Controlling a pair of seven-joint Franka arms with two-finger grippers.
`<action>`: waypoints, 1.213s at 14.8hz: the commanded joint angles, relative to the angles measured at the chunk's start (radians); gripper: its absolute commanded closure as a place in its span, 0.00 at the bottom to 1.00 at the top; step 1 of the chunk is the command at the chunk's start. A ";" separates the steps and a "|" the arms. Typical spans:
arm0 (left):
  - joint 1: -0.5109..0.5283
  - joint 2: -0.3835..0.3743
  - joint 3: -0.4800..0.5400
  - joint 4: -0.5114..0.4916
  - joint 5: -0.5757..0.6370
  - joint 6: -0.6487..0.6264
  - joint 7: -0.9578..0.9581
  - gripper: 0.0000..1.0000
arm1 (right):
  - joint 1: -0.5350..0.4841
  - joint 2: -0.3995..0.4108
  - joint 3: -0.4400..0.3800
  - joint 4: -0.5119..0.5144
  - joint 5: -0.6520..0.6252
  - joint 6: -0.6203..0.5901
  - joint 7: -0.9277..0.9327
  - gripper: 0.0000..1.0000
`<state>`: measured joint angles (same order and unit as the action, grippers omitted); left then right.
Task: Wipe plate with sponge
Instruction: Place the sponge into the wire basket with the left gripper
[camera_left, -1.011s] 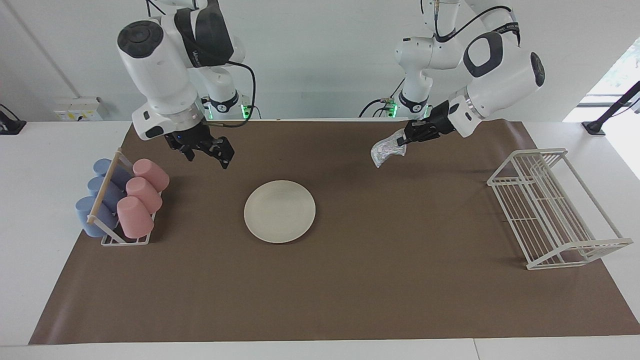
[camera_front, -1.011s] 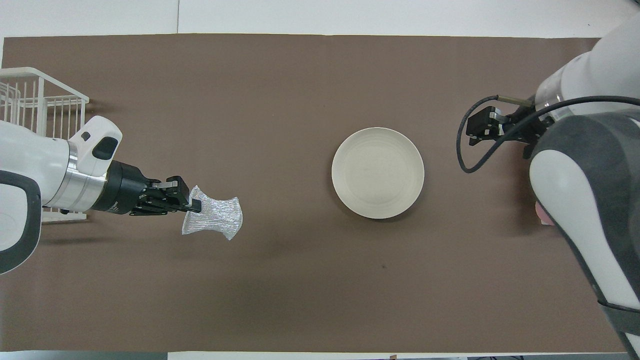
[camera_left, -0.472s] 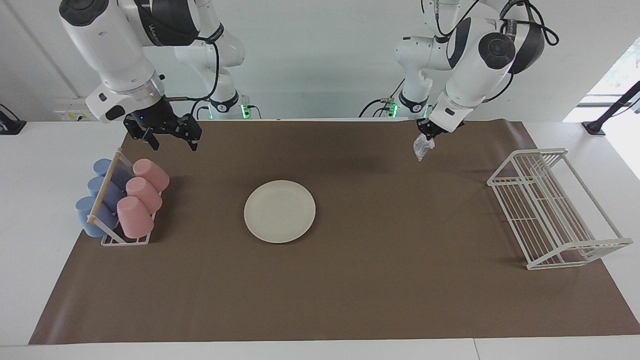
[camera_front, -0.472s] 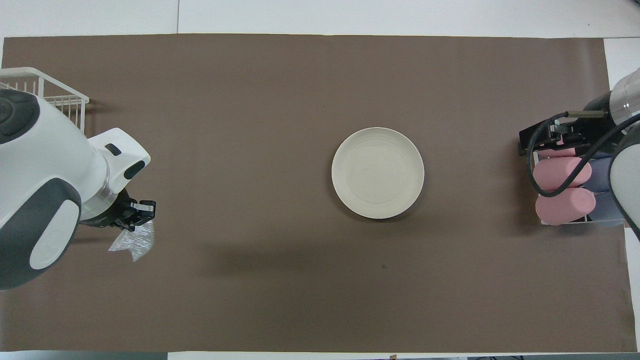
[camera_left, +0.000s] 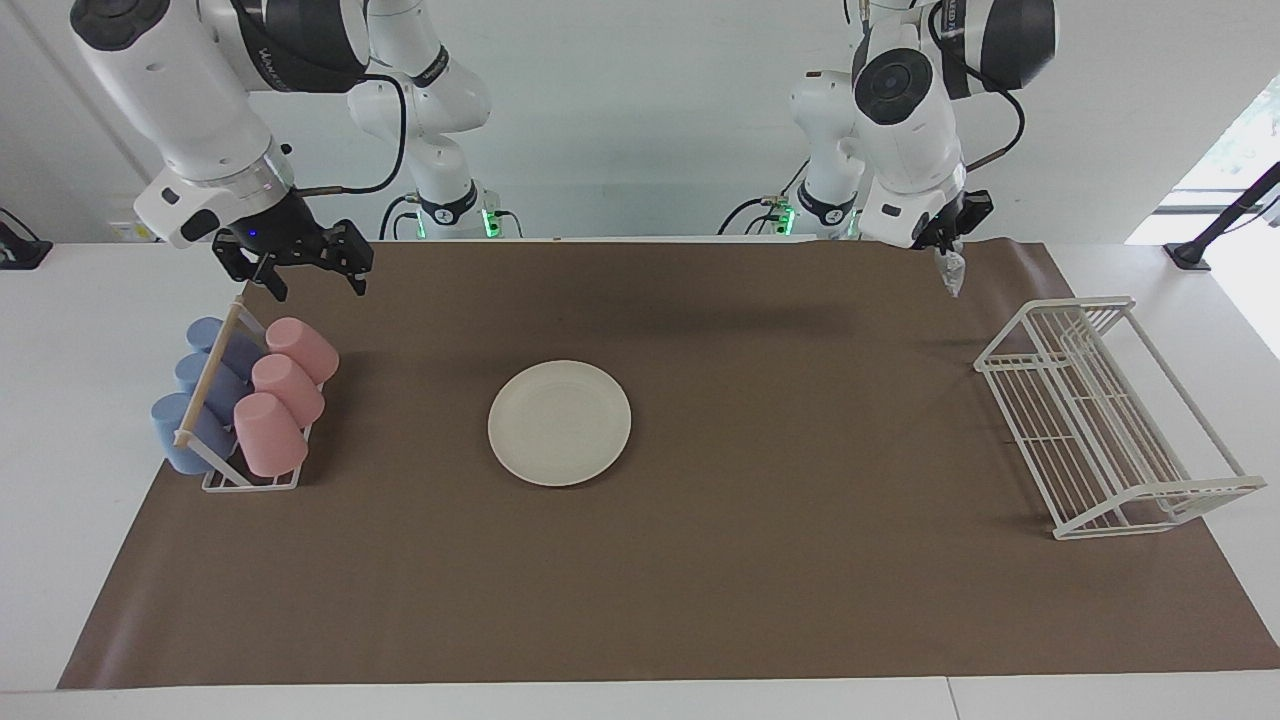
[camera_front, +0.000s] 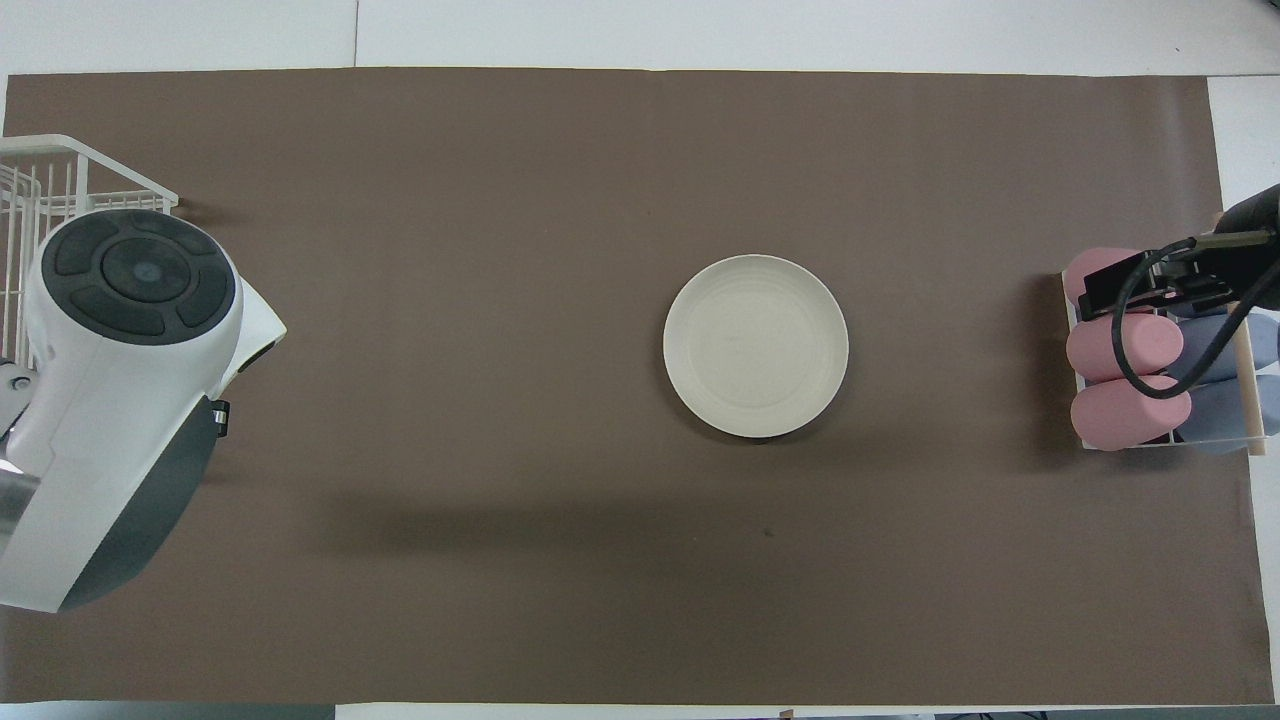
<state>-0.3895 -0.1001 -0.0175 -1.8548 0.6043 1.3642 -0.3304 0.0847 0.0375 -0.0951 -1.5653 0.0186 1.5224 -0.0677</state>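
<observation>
The cream-white plate lies flat on the brown mat with nothing on it. My left gripper hangs high over the mat's corner by the wire rack. It is shut on the sponge, a small silvery wad dangling below the fingertips. In the overhead view the left arm's own body hides both that gripper and the sponge. My right gripper is open and holds nothing. It is raised over the end of the cup rack, well away from the plate.
A rack of pink and blue cups stands at the right arm's end of the mat. A white wire dish rack stands at the left arm's end.
Both arms have swung outward and up, away from the plate. The left gripper carried the sponge toward the wire rack's end. The right gripper moved over the cup rack.
</observation>
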 joint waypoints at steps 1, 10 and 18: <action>-0.023 0.028 0.004 -0.012 0.179 -0.005 -0.056 1.00 | 0.006 -0.028 -0.008 -0.025 -0.005 -0.028 -0.017 0.00; 0.122 0.200 0.007 -0.084 0.520 0.303 -0.217 1.00 | -0.037 -0.073 -0.009 -0.105 -0.002 0.030 -0.040 0.00; 0.127 0.338 0.007 -0.070 0.577 0.311 -0.424 1.00 | -0.030 -0.077 -0.008 -0.102 -0.005 0.031 -0.030 0.00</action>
<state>-0.2611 0.2458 -0.0140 -1.9286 1.1625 1.6719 -0.7386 0.0549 -0.0171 -0.1087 -1.6419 0.0186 1.5346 -0.0906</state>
